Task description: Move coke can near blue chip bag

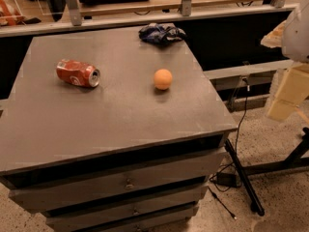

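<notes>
Gripper (285,100): far right of orange ball (163,79), past the edge of the grey cabinet top (111,124), up in the air beside it. Wide or narrow: wide open. No task thing in it.

Coke can (77,73): well left of orange ball, about level with it, lying on its side on the cabinet top, silver end turned toward the ball. Dented, so probably empty. Likely light, thin-walled, easy to crush further, smooth, apt to roll or skid if nudged. Best taken across the middle of the red body, over the short width rather than end to end, with a gentle squeeze.

Relative to gripper: on the far side of orange ball, well apart, nearly the whole cabinet top between. Ball roughly in the line of reach, so worth passing above it.

Blue chip bag (161,34): straight behind orange ball, at the back edge, crumpled and soft-looking. Well apart from can. Not yet grasped; task at its start, by the look of it.
</notes>
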`<state>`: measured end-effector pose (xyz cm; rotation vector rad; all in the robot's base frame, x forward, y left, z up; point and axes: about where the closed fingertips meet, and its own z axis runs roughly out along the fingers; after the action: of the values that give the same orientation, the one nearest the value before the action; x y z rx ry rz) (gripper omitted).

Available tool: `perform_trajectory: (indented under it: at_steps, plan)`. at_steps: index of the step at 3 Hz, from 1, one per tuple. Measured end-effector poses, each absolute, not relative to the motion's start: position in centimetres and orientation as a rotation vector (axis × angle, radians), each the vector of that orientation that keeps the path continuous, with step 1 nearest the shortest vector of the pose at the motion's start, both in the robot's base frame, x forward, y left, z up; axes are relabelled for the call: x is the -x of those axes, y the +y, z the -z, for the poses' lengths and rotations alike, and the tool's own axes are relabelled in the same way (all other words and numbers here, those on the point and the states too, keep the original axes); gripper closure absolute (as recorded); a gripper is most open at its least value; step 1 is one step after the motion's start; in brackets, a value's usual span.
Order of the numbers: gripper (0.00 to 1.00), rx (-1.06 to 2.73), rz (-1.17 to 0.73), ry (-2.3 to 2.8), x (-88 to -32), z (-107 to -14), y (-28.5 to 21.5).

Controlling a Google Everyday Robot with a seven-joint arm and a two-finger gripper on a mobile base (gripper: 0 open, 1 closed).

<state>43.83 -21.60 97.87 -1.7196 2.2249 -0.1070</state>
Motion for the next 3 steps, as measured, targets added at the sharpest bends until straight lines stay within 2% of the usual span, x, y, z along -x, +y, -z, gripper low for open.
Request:
perform_trajectory:
  at_steps: [1,2,3]
  plan:
    - [0.0,1.719,0.107,2.225,-43.8,-97.9,-21.6]
    - [0.0,1.645,0.028,2.194,-44.2,-98.0,-20.0]
    - [0.0,1.479,-0.15,2.109,-44.2,-96.9,-16.9]
